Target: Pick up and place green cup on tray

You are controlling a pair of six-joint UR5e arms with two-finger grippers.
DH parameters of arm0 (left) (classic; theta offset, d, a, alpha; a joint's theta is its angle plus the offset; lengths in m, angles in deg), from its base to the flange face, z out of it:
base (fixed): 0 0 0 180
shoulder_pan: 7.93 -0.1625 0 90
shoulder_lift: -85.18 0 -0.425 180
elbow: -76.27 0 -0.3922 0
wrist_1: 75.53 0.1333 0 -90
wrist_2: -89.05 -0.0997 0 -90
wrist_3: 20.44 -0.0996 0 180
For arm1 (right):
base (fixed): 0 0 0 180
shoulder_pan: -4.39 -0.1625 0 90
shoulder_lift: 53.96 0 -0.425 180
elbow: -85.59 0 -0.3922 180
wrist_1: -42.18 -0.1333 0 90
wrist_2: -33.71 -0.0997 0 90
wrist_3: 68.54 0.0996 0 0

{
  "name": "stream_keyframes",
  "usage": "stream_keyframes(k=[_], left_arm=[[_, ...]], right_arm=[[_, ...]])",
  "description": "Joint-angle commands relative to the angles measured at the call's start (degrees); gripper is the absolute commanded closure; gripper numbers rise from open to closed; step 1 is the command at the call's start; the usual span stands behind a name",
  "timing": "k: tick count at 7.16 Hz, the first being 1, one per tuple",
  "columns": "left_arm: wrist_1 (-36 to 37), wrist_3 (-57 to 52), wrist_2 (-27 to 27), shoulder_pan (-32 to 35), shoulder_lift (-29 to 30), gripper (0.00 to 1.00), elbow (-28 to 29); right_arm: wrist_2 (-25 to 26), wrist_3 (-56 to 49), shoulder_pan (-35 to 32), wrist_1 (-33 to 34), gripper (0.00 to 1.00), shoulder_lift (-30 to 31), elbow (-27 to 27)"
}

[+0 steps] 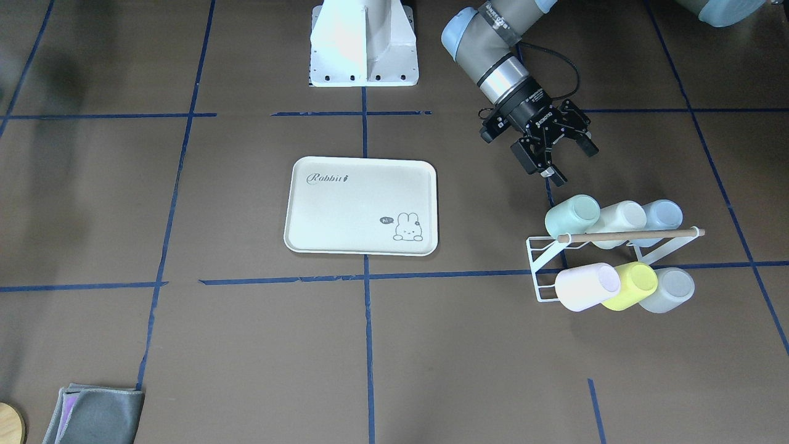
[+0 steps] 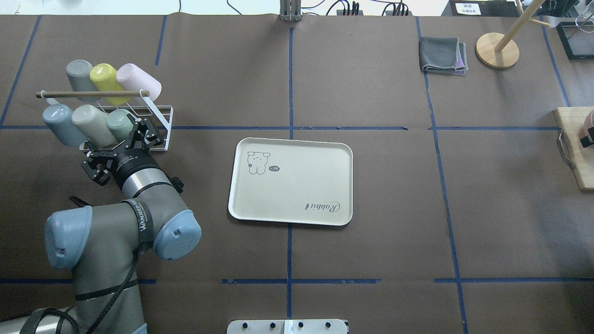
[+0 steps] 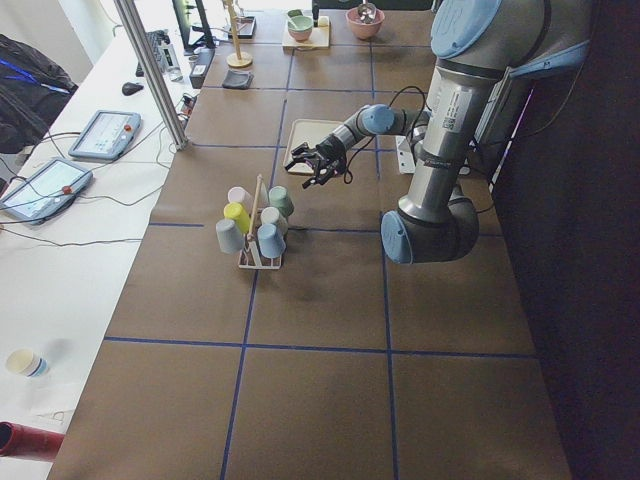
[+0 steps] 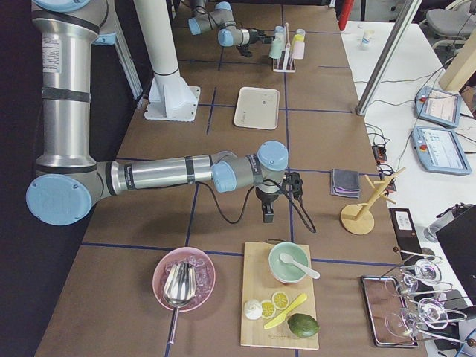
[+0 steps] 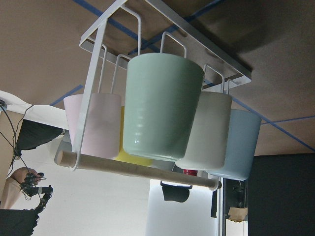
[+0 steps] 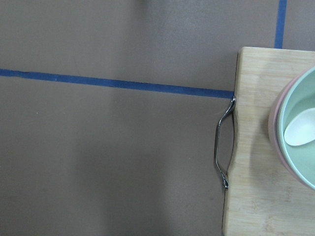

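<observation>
The green cup (image 1: 572, 216) lies tilted on a white wire rack (image 1: 540, 271), at the end of the row nearest the tray (image 1: 360, 206). That cream tray, printed with "Rabbit" and a bunny, lies flat mid-table with nothing on it. My left gripper (image 1: 572, 162) hovers open just short of the green cup (image 2: 119, 124), empty and apart from it. In the left wrist view the green cup (image 5: 162, 105) fills the centre. My right gripper (image 4: 266, 212) points down at the table beside a wooden board; I cannot tell whether it is open or shut.
The rack also holds cream (image 1: 619, 219), light blue (image 1: 662, 216), pink (image 1: 585, 287), yellow (image 1: 632, 285) and grey (image 1: 669, 290) cups under a wooden bar (image 1: 629, 235). A folded grey cloth (image 2: 443, 55) and a wooden stand (image 2: 497, 50) sit far right. The board (image 6: 266, 147) carries a bowl.
</observation>
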Motion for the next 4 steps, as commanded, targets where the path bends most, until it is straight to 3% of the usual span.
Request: stream_keyframes(k=[1,4], left_arm=[[0.0,0.1,-1.3,-0.6,0.2,0.00,3.8],[-0.6,1.5,-1.3,-1.8,3.2,0.00,9.2]], right_arm=[[0.0,0.1,0.0,-0.1,0.00,0.0,-0.1],[0.1,-0.1,0.0,-0.1,0.00,0.0,-0.3]])
